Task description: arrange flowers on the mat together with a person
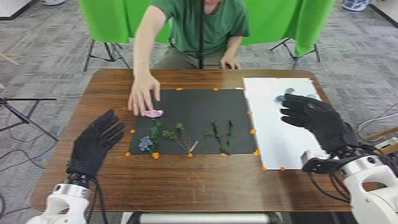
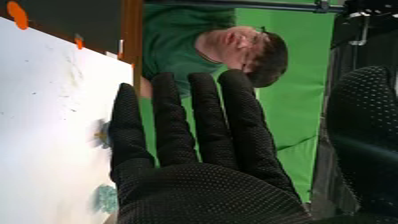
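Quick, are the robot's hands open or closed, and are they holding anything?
Left hand: open, holding nothing.
Right hand: open too, fingers straight, nothing in it.

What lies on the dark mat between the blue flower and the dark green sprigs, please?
The head view shows a leafy green stem beside the blue flower, then a lighter green sprig with pale stalks.

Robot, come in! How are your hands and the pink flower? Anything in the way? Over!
Left hand open beside dark mat. Right hand open over white sheet. Pink flower on dark mat. Person's hand at it, maybe blocking.
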Robot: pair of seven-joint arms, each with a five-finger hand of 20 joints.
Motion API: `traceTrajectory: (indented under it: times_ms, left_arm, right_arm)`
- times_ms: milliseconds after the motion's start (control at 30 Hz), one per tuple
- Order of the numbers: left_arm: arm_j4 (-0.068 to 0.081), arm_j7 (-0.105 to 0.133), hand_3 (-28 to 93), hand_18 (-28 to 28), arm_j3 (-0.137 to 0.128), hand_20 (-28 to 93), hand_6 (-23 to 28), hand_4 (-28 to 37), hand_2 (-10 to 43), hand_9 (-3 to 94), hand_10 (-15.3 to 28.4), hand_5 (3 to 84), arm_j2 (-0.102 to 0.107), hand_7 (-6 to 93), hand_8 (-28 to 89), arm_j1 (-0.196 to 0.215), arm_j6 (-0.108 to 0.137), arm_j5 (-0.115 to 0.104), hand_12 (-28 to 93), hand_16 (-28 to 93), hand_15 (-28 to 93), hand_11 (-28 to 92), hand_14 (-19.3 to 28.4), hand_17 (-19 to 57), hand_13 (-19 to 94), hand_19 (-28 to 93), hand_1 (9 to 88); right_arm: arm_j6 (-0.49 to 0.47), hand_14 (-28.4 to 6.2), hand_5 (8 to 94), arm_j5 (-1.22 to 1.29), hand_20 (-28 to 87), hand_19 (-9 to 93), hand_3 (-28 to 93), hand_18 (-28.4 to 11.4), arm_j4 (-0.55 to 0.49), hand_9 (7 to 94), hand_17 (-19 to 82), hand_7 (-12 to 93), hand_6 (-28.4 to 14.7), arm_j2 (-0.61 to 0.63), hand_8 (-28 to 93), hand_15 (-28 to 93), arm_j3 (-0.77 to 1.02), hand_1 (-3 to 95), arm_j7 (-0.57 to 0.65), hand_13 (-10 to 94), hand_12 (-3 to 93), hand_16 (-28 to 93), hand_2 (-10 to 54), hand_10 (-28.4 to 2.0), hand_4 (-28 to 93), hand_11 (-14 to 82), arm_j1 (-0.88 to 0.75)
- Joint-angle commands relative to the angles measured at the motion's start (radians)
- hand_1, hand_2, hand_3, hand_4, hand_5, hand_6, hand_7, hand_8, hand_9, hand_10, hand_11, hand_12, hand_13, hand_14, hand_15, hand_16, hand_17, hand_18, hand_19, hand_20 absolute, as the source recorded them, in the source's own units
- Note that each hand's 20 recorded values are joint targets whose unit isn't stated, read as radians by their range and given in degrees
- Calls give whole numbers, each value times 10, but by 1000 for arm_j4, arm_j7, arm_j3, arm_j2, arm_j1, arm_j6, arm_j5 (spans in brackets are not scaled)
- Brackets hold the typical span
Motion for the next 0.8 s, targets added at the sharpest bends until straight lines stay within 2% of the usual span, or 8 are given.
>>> traceTrajectory:
  times_ms: [33, 133, 267, 433, 500, 600, 700, 800]
  left_arm:
    - [5, -17, 698, 215, 1, 40, 42, -283, -18, 220, 115, 312, -8, 187, -102, 12, 1, 3, 131, -13, 226, 242, 140, -94, 218, 445, 243]
    - [6, -17, 698, 215, -4, 39, 43, -283, -17, 221, 116, 311, -10, 187, -103, 18, -11, 5, 131, -13, 228, 243, 140, -94, 219, 445, 244]
    - [18, -14, 697, 215, 8, 39, 42, -283, -17, 220, 116, 310, 3, 187, -102, -25, -31, 14, 130, -14, 227, 242, 140, -94, 218, 445, 245]
    - [7, -24, 698, 215, -7, 39, 42, -283, -17, 220, 116, 310, 6, 187, -102, 0, 0, -1, 131, -14, 226, 242, 141, -94, 217, 445, 244]
    - [11, -23, 698, 215, -7, 39, 43, -283, -19, 220, 116, 311, 5, 187, -103, 1, -11, -4, 131, -14, 226, 242, 140, -94, 218, 445, 243]
    - [20, -14, 698, 215, 6, 39, 42, -283, -19, 221, 115, 312, 10, 188, -103, -25, -22, 6, 131, -14, 226, 242, 140, -94, 218, 445, 243]
    - [12, -12, 699, 215, 1, 39, 43, -283, -19, 220, 114, 311, 23, 187, -103, -12, -15, 5, 131, -13, 226, 242, 140, -94, 218, 445, 243]
    - [7, -13, 698, 215, -2, 39, 42, -283, -18, 221, 116, 311, 7, 187, -102, 10, -7, -3, 131, -13, 226, 242, 140, -94, 218, 445, 244]
  right_arm:
    - [-3, -127, 423, -20, 217, 366, 855, -208, -8, 400, 69, 158, -45, -9, -103, 98, 6, 187, 5, 337, 192, 268, -11, -121, -255, 109, -25]
    - [-27, -127, 422, -31, 218, 370, 856, -208, 0, 400, 68, 157, -47, -7, -104, 100, -6, 187, -4, 337, 191, 267, -11, -121, -255, 108, -9]
    - [-9, -127, 422, -16, 216, 368, 857, -208, -9, 399, 68, 156, -46, 7, -102, 101, 10, 187, -8, 338, 192, 266, -11, -121, -255, 108, -18]
    - [-13, -127, 423, -17, 216, 371, 858, -209, -3, 401, 69, 157, -46, 4, -103, 102, -2, 187, -1, 340, 191, 264, -11, -123, -255, 110, -14]
    - [-14, -126, 423, -23, 216, 370, 859, -208, -9, 401, 68, 157, -45, 7, -103, 101, 7, 187, -11, 341, 191, 263, -12, -123, -255, 110, -24]
    - [29, -123, 424, -20, 215, 369, 860, -209, -6, 402, 69, 159, -44, 37, -103, 101, 11, 187, -34, 348, 190, 262, -13, -122, -254, 109, -13]
    - [115, -120, 424, -53, 218, 378, 864, -211, 14, 407, 74, 164, -44, 78, -104, 106, -24, 196, -101, 360, 190, 262, -24, -122, -254, 115, 21]
    - [189, -112, 426, -235, 226, 405, 864, -208, 35, 420, 96, 176, -45, 145, -111, 132, -51, 218, -159, 390, 192, 257, -53, -120, -258, 135, 68]
